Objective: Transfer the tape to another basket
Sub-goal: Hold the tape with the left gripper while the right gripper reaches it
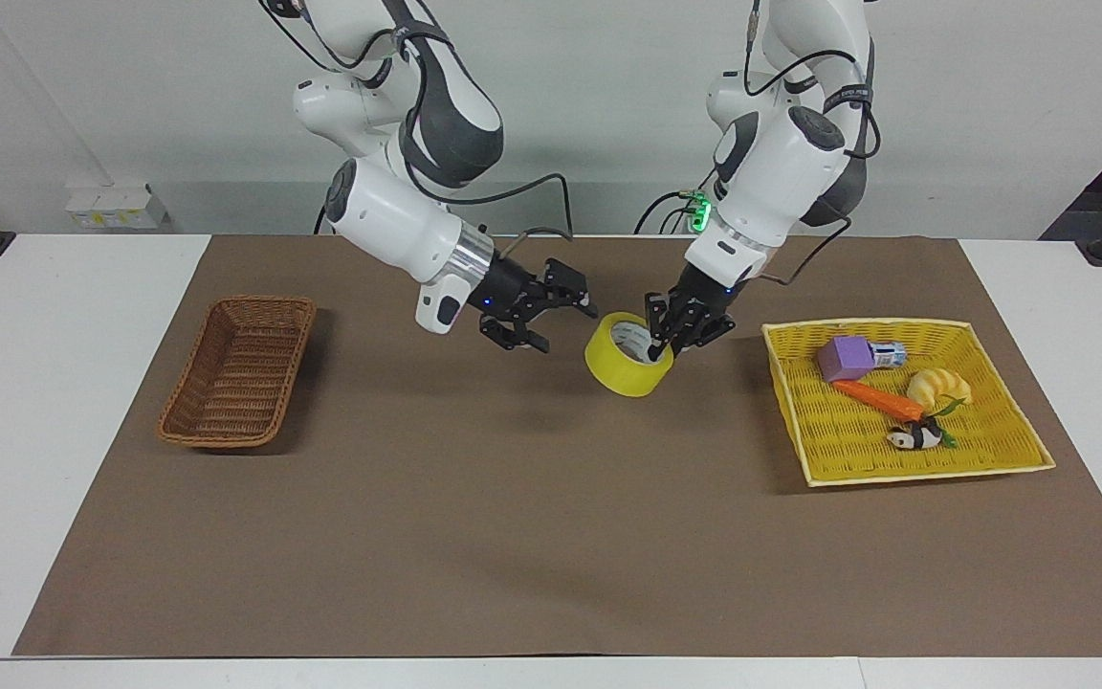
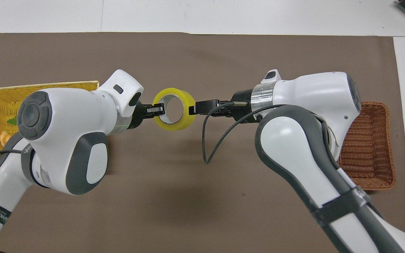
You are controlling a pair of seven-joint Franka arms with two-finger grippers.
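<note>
The yellow tape (image 1: 626, 362) with a white core hangs tilted in the air over the brown mat, between the two baskets. My left gripper (image 1: 661, 346) is shut on its wall, one finger inside the core; it also shows in the overhead view (image 2: 157, 109), with the tape (image 2: 176, 121). My right gripper (image 1: 565, 327) is open, its tips right beside the tape's outer wall (image 2: 198, 106); I cannot tell if they touch. The dark-brown wicker basket (image 1: 237, 373) stands empty toward the right arm's end (image 2: 367, 144).
The shallow yellow basket (image 1: 848, 445) toward the left arm's end holds a purple cube (image 1: 846, 358), a small carton (image 1: 888, 355), a carrot (image 1: 881, 400), a bread toy (image 1: 938, 388) and a black-and-white toy (image 1: 914, 438). The brown mat (image 1: 513, 536) covers the white table.
</note>
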